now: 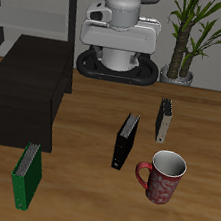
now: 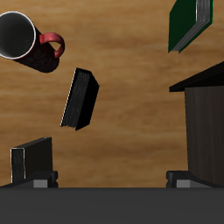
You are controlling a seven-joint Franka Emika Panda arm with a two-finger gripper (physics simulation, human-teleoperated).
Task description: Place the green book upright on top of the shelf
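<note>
The green book [image 1: 26,175] stands on the table near its front edge, just in front of the shelf [image 1: 25,89], a low dark cabinet with a flat top. The book also shows in the wrist view [image 2: 190,22], beside the shelf [image 2: 206,114]. My gripper [image 1: 117,28] is high up at the back, over the robot's base, far from the book. In the wrist view the gripper [image 2: 112,179] is open and empty, with its fingertips [image 2: 44,179] wide apart.
A black book [image 1: 126,140] stands mid-table, with a grey book [image 1: 165,119] behind it. A dark red mug [image 1: 163,177] sits near the front edge. A potted plant [image 1: 190,34] and a grey open shelving unit [image 1: 27,8] are at the back.
</note>
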